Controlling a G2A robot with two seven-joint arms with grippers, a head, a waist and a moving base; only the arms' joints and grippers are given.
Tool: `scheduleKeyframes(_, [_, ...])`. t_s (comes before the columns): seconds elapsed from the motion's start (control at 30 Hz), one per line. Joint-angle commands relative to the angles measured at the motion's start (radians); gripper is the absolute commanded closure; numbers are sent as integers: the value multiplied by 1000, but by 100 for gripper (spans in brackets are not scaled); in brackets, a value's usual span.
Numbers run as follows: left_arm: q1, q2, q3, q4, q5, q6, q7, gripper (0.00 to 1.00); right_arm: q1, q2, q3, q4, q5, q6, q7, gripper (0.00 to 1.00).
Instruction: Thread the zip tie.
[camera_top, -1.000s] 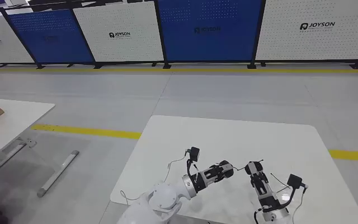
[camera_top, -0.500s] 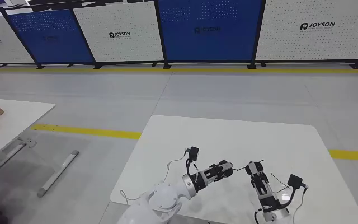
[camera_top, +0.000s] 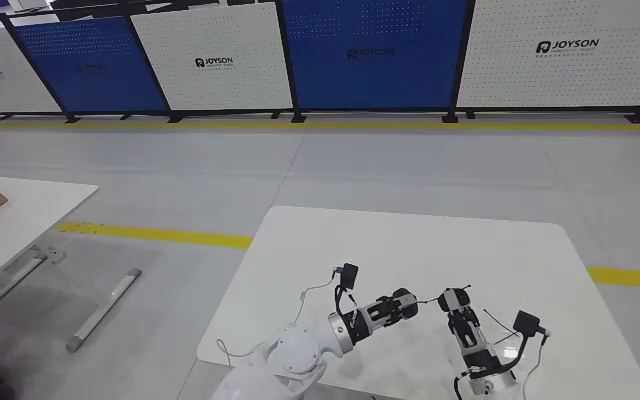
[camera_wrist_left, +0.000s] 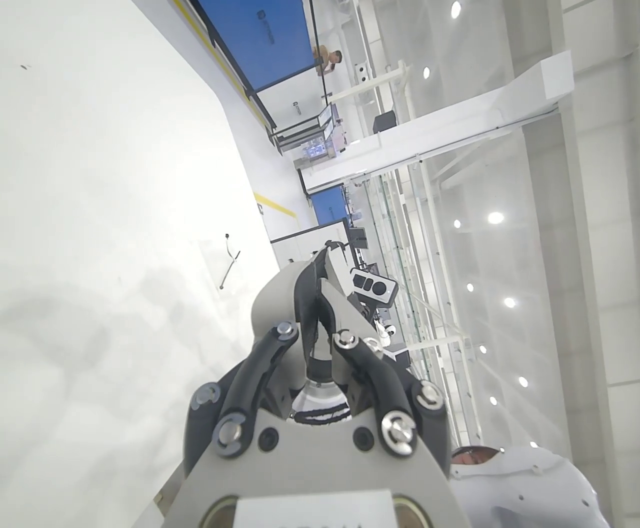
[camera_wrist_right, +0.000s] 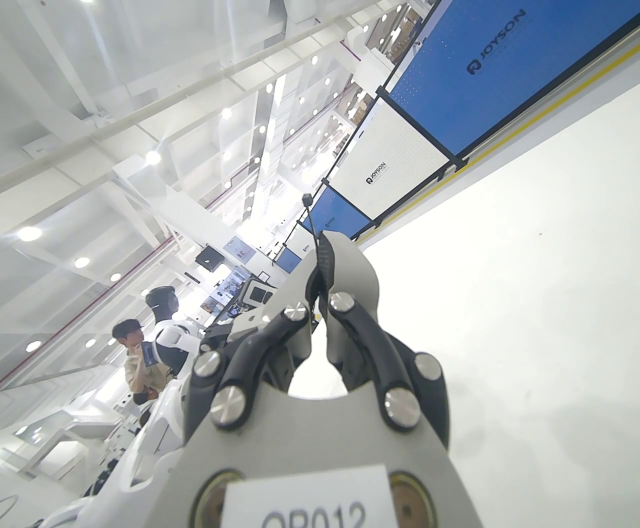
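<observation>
Table (camera_top: 400, 250) smooth matt white; zip tie (camera_wrist_right: 310, 216) thin black plastic.

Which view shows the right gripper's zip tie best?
The right wrist view: the zip tie juts clearly past the shut right gripper. In the top view it is a faint sliver; in the left wrist view, too hidden to tell.
</observation>
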Motion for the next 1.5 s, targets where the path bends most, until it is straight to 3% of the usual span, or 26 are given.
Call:
scheduleKeyframes(0.0, [0, 0, 0, 0, -1, 0, 1, 100, 0, 0, 0, 0, 0, 0, 0, 100])
scheduleKeyframes(1.13, [1, 2, 3, 0, 2, 0, 0, 100, 2, -4, -6, -1, -12, 0, 31, 100])
scheduleKeyframes(1.17, [1, 2, 2, 0, 1, 0, 1, 75, 2, -4, -6, -1, -12, 0, 31, 100])
scheduleKeyframes(1.2, [1, 2, 2, -1, 2, 0, 0, 62, 2, -4, -5, 0, -13, 0, 30, 100])
scheduleKeyframes(1.27, [1, 2, 2, -2, 4, 0, 0, 53, 2, -4, -5, 0, -14, 0, 29, 100])
scheduleKeyframes(1.47, [4, 3, 2, -11, 28, 5, 18, 51, 1, -6, -4, 2, -21, 8, 17, 100])
